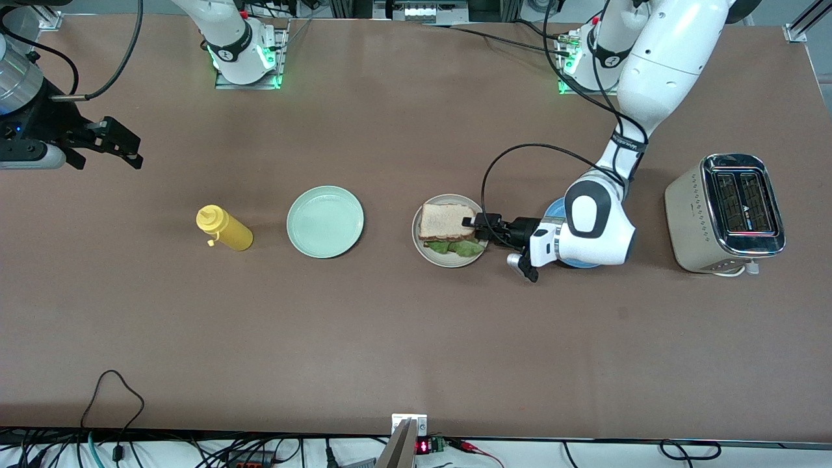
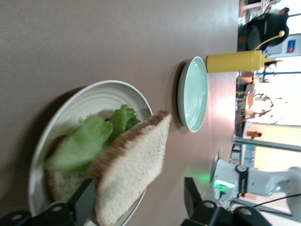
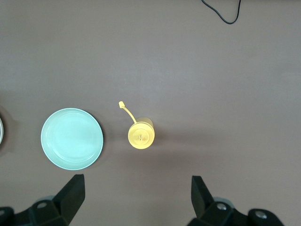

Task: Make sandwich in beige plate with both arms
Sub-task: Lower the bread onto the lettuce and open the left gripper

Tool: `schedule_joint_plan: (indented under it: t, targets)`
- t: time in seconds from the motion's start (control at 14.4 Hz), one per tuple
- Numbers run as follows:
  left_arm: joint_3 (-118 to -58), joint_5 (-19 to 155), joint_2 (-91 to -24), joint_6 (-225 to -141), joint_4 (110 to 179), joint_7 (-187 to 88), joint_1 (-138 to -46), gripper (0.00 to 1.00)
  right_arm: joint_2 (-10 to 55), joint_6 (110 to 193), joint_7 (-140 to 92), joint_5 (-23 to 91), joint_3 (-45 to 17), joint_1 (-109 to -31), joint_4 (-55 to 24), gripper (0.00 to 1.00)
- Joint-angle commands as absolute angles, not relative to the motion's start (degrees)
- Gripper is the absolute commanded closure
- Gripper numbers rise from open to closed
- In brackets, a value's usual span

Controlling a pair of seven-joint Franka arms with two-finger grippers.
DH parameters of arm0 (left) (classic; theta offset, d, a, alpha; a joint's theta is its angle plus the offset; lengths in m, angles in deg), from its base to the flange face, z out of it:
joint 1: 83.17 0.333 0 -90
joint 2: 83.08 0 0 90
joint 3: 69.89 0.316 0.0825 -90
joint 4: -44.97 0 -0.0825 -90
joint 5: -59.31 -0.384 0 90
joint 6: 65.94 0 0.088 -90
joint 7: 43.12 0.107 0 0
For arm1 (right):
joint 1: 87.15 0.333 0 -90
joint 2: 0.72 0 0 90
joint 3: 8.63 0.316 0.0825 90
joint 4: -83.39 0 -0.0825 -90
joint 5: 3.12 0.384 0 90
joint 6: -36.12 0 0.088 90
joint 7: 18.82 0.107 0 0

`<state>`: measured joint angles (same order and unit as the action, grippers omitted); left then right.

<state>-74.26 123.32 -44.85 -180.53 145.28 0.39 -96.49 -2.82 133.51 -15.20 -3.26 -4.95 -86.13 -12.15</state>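
Handling: since the sandwich (image 1: 447, 227) is soft, light and loosely stacked, the crusted edges are best gripped gently.
Look: pale toast tilted over crinkled lettuce.
Place: on the beige plate (image 1: 424, 250), mid-desk.
Left tool (image 1: 473, 225): spread wide beside the top slice, nothing gripped.
Right tool (image 1: 112, 147): open, empty, waiting over the desk's right-arm end.

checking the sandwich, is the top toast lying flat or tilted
Tilted. In the left wrist view the top toast leans up off the lettuce on the beige plate, between the left tool's open fingers.
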Motion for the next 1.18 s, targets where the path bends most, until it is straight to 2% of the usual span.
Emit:
schedule_joint_plan:
  t: [0.0,0.42,0.62,0.83,1.11]
  targets:
    - [-73.5,116.12,-49.59,-180.03,145.43,-0.57,-96.09,0.0,-3.89,132.89,-14.95,-3.48,-4.5,-86.36,-12.59,0.0]
    - [-73.5,98.29,-56.09,-179.5,145.08,-12.68,-95.74,0.0,-3.89,132.88,-14.95,-3.48,-4.5,-86.36,-12.59,0.0]
    - [-73.5,88.88,-58.91,-175.38,143.77,-18.41,-95.48,0.0,-3.89,132.97,-14.95,-3.48,-4.5,-86.36,-12.59,0.0]
    - [-73.5,77.81,-59.7,-167.22,138.68,-23.41,-94.16,0.0,-3.89,132.97,-15.04,-3.48,-4.5,-86.36,-12.59,0.0]
    - [-73.41,69.36,-59.71,-154.4,128.58,-26.51,-93.72,0.0,-3.89,132.88,-14.95,-3.48,-4.5,-86.36,-12.5,0.0]
